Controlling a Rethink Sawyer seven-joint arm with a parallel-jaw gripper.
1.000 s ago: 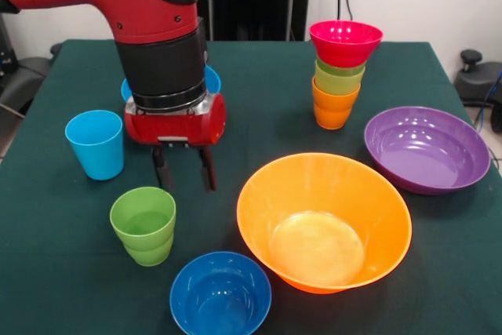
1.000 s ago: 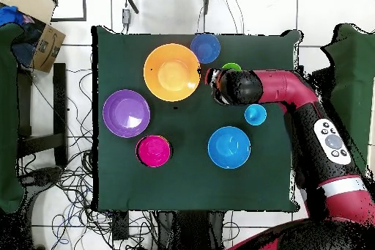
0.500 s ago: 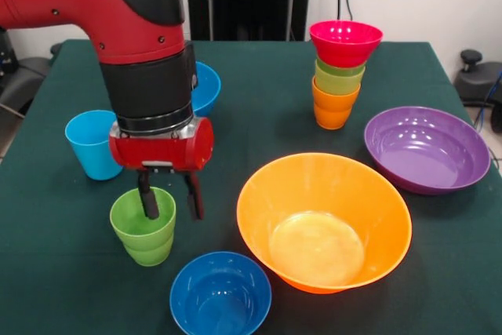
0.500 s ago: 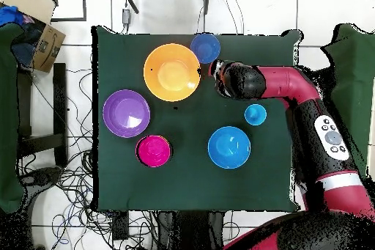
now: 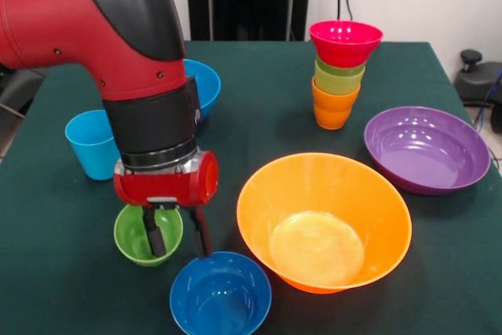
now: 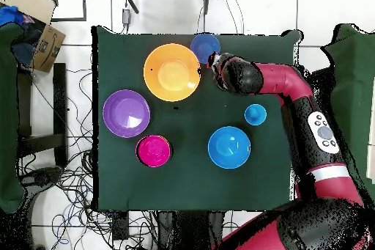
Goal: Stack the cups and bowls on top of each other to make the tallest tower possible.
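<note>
My gripper (image 5: 177, 238) is open and low over the lone lime green stepped cup (image 5: 135, 238) at the front left. One finger (image 5: 153, 237) is inside the cup, and the other is outside its right wall. The tower (image 5: 337, 84) stands at the back right: an orange cup lowest, two lime green cups in it, and a small red bowl (image 5: 345, 42) on top. No yellow cup shows. In the overhead view the arm covers the green cup, and the gripper (image 6: 217, 66) is beside the big orange bowl (image 6: 172, 72).
A small blue bowl (image 5: 220, 294) lies just right of the gripper at the front edge. The big orange bowl (image 5: 323, 221) is to its right and the purple bowl (image 5: 426, 148) beyond. A light blue cup (image 5: 90, 143) and a second blue bowl (image 5: 205, 84) sit behind the arm.
The gripper moved toward the table's front and came down, from beside the green stepped cup to straddling its right wall. The fingers stayed apart. The green cup has tipped toward the front; no other cup or bowl has moved.
</note>
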